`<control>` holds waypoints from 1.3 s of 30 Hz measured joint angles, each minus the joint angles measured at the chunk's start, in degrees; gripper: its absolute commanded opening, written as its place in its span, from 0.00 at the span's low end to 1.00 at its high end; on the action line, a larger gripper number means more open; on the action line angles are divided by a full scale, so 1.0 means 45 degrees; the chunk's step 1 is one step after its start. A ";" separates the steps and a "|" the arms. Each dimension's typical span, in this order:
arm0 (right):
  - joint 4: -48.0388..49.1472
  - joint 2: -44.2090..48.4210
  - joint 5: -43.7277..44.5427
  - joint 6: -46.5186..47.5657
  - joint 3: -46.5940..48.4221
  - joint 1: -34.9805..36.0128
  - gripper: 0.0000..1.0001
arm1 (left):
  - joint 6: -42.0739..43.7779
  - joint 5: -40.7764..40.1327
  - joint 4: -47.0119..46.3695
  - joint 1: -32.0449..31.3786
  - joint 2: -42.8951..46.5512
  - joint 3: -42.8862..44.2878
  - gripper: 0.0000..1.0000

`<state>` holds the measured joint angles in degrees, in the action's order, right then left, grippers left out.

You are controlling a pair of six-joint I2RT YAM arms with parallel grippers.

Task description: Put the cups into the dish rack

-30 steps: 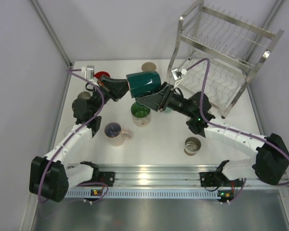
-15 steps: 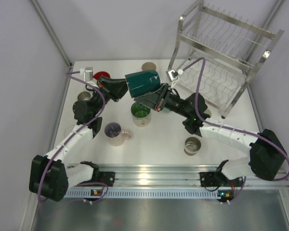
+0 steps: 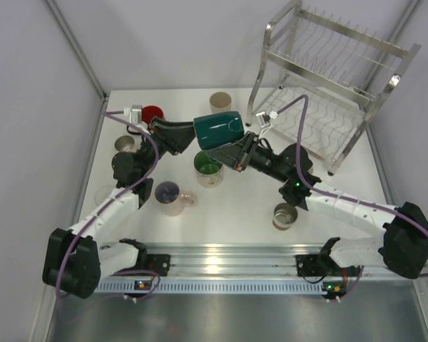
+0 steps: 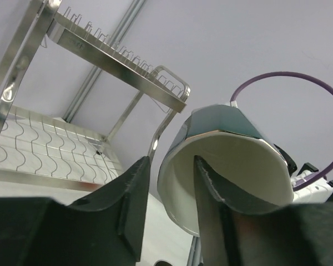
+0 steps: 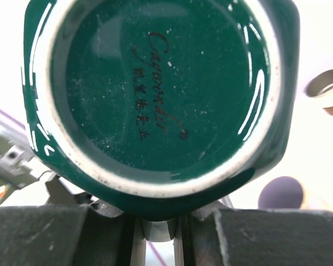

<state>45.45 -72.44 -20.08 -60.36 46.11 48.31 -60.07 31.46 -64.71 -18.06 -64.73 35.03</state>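
Between the two arms, the right tool (image 5: pixel 155 224) pinches its flat dark fingers nearly together on the side of the glossy faceted teal mug (image 3: pixel 217 130), round base toward its camera. The left tool (image 4: pixel 169 172) stands parted, loosely straddling the cream-lined rim. The mug hangs sideways above the white bench (image 3: pixel 235 228), left of the chrome wire dish rack (image 3: pixel 317 125)

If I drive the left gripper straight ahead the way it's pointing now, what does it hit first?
The dark teal cup: its rim sits between the open fingers of the left gripper, so one finger would likely bottom out inside it. The right gripper holds the cup; the dish rack lies beyond.
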 measured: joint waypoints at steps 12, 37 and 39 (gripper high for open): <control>-0.3245 0.1506 0.1452 0.1933 -0.0005 -0.0272 0.00 | 0.0559 -0.0821 0.1690 0.0005 0.0801 -0.0015 0.98; -1.5426 -0.2215 0.7397 1.1278 1.3673 -0.3657 0.00 | 0.3565 -0.4464 1.1521 0.0015 0.3385 0.2652 0.98; -1.5543 -0.2788 0.7966 1.2094 1.4474 -0.4187 0.00 | 0.3580 -0.4396 1.1749 0.0015 0.3405 0.2569 0.98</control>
<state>-24.49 -84.99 15.77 -5.93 111.24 29.47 -43.97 11.68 -11.84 -18.00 -49.41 46.59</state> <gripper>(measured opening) 0.176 0.982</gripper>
